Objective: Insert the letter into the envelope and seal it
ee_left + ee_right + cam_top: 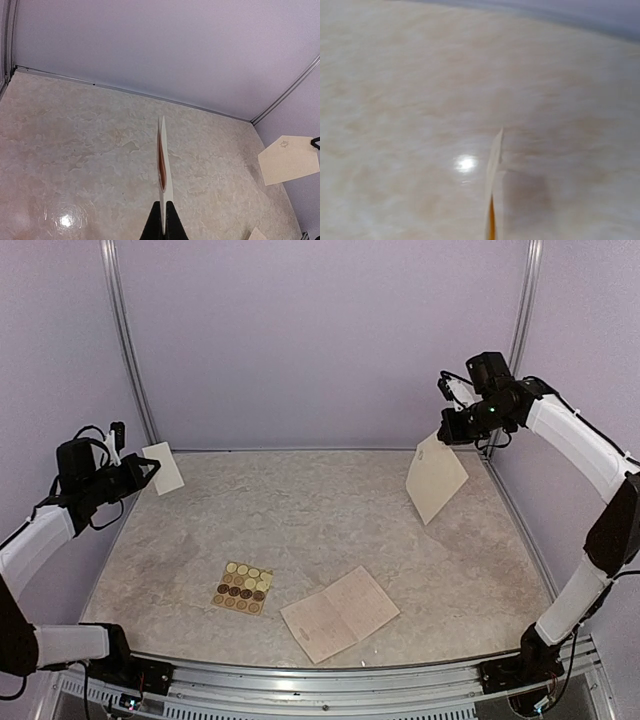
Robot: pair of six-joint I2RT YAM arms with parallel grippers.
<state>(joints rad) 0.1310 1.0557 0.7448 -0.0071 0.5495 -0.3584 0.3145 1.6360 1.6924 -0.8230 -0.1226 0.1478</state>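
Observation:
The cream envelope (pixel 437 480) hangs above the table's far right with its pointed flap up, and my right gripper (pixel 453 433) is shut on its top corner. The left wrist view shows the envelope (pixel 289 159) face-on, while in the right wrist view the envelope (pixel 494 170) is edge-on and blurred, with the fingers out of frame. The letter (pixel 340 613), an unfolded pinkish handwritten sheet, lies flat near the front middle. My left gripper (pixel 143 472) (pixel 163 220) is shut on a small cream folded paper (pixel 163 467) (pixel 163 165), held edge-on above the far left, with a reddish gap between its layers.
A tan card of round stickers (pixel 242 587) lies flat just left of the letter. Pale walls with metal corner posts (pixel 128 340) close in the marbled table (pixel 300 510) at the back and sides.

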